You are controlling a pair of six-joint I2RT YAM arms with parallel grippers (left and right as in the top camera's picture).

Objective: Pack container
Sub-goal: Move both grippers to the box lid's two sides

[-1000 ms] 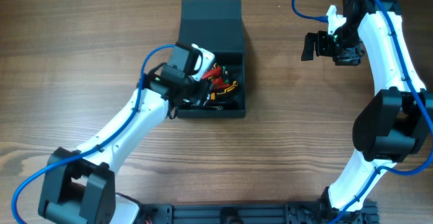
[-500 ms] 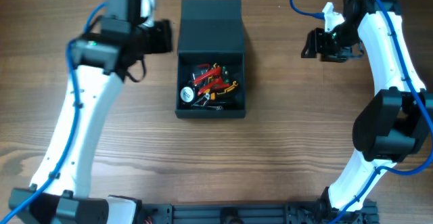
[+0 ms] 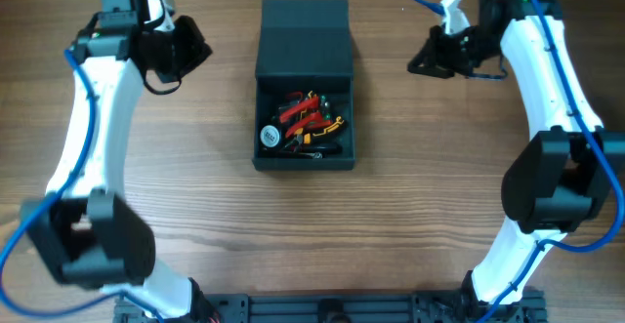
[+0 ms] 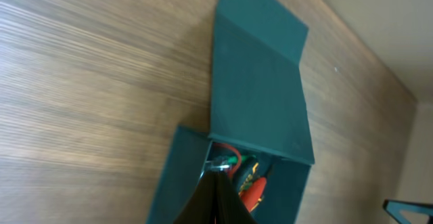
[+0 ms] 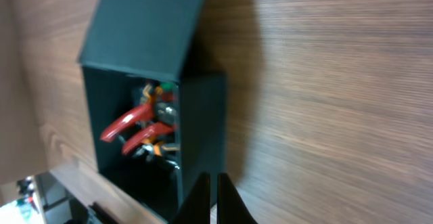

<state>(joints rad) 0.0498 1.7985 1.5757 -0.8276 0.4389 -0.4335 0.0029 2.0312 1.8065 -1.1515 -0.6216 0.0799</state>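
The dark teal container [image 3: 303, 161] sits mid-table with its hinged lid [image 3: 304, 38] laid open toward the far side. Inside lie red-handled tools [image 3: 308, 109] and a small round white item [image 3: 269, 135]. My left gripper [image 3: 201, 52] hovers left of the lid, shut and empty, pointing toward the container [image 4: 174, 183]. My right gripper [image 3: 417, 66] hovers to the right of the lid, also shut with nothing in it. In the right wrist view the container [image 5: 203, 122] shows its red tools [image 5: 135, 126] past the closed fingertips [image 5: 203, 200].
Bare wood-grain table [image 3: 439, 196] surrounds the container on all sides. The arm bases stand along the near edge [image 3: 332, 308]. Blue cables trail along both arms.
My left arm pulled out of the container and swung to the far left, closing its jaws empty. My right gripper closed and shifted slightly left toward the lid.
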